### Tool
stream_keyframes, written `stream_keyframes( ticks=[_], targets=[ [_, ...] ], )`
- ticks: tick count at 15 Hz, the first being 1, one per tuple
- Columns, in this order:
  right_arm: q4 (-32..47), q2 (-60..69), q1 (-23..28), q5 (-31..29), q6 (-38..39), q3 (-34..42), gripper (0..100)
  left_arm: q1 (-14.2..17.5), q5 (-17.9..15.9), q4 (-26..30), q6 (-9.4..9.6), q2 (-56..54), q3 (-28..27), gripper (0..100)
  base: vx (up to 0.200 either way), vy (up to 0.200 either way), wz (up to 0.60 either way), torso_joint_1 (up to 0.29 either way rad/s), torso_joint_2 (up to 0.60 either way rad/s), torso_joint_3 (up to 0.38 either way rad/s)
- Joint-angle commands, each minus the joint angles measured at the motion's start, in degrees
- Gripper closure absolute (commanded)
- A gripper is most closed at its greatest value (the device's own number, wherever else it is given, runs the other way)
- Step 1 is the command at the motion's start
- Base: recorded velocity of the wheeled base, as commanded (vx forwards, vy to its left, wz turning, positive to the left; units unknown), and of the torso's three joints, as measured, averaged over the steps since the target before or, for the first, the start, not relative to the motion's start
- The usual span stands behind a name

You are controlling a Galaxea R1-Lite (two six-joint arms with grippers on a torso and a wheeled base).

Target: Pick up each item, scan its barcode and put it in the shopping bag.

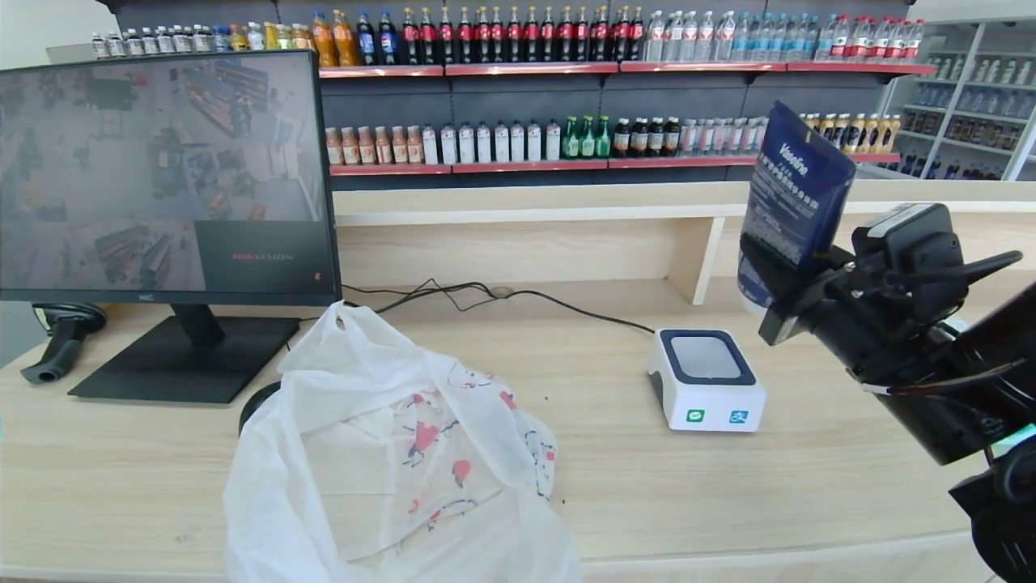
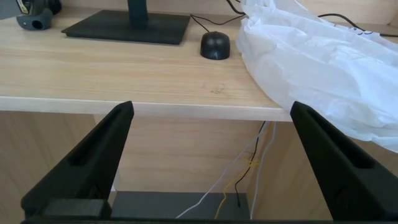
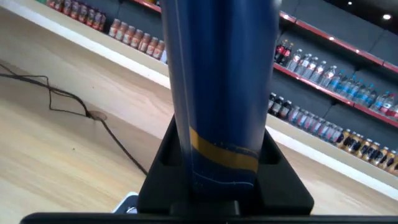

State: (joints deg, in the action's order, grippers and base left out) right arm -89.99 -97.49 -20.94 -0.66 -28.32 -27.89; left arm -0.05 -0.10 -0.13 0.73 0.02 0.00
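Head view: the right gripper [image 1: 787,285] is raised over the right side of the wooden counter [image 1: 809,486], its jaws pinching the lower part of a dark blue pouch [image 1: 789,190]. The pouch stands nearly upright in the air, leaning slightly, above and to the right of the white barcode scanner [image 1: 706,379], not touching it. The scanner sits on the counter with its dark window facing up. Left of it the white shopping bag [image 1: 388,453] lies slumped near the front edge, its mouth loosely open. A black mouse [image 1: 255,405] peeks out behind the bag's left side. Farther left stand a monitor [image 1: 162,170] and a handheld scanner [image 1: 57,340]; a black cable [image 1: 518,295] runs along the back of the counter. Shelves of bottles [image 1: 566,138] fill the background.

Left wrist view: the left gripper [image 2: 211,112] hangs low in front of the counter [image 2: 124,68] edge, its fingers [image 2: 102,146] spread wide with nothing between them. On the counter lie the mouse [image 2: 215,45] and, just beside it, the shopping bag [image 2: 323,62], which spills over the front edge. Thin wires [image 2: 242,174] dangle below.

Right wrist view: the right gripper [image 3: 221,163] is clamped on the blue pouch [image 3: 221,81], one finger on each side; a gold band crosses the pouch just above the grip. Below lie the counter [image 3: 50,155] and the cable [image 3: 62,99], with the shelves of bottles [image 3: 323,81] behind.
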Motion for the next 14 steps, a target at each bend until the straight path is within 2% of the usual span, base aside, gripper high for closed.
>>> stream_keyframes(
  ticks=[1, 5, 7, 10, 11, 12, 14],
  targets=[
    [-0.01, -1.3, -0.59, 0.92, -1.92, 2.32, 100, -0.04, 0.01, -0.04, 0.06, -0.02, 0.0, 0, 0.0, 0.0, 0.0, 0.0, 0.0, 0.0],
    [-0.01, -0.51, -0.41, 2.77, -8.77, 4.86, 100, -0.04, -0.08, -0.04, 0.24, -0.02, 0.0, 0, 0.0, 0.0, 0.0, 0.0, 0.0, 0.0],
    [-0.01, -0.86, -0.41, 3.12, -12.2, 6.8, 100, -0.04, -0.08, -0.13, 1.29, -0.02, 0.0, 0, 0.0, 0.0, 0.0, 0.0, 0.0, 0.0],
    [-0.01, -1.74, -0.33, 4.44, -17.82, 7.85, 100, -0.04, -0.08, -0.04, 1.47, -0.02, 0.0, 0, 0.0, 0.0, 0.0, 0.0, 0.0, 0.0],
    [-0.01, -2.71, -0.41, 4.61, -18.44, 7.68, 100, -0.04, -0.17, -0.04, 1.82, -0.02, 0.0, 0, 0.0, 0.0, 0.0, 0.0, 0.0, 0.0],
    [-0.01, -3.15, -0.41, 5.14, -19.05, 7.59, 100, -0.04, -0.17, -0.04, 3.05, -0.02, 0.0, 0, 0.0, 0.0, 0.0, 0.0, 0.0, 0.0],
    [-0.01, -3.85, -0.41, 7.6, -21.6, 8.03, 100, -0.04, -0.25, -0.04, 3.4, -0.02, 0.0, 0, 0.0, 0.0, 0.0, 0.0, 0.0, 0.0]
  ],
)
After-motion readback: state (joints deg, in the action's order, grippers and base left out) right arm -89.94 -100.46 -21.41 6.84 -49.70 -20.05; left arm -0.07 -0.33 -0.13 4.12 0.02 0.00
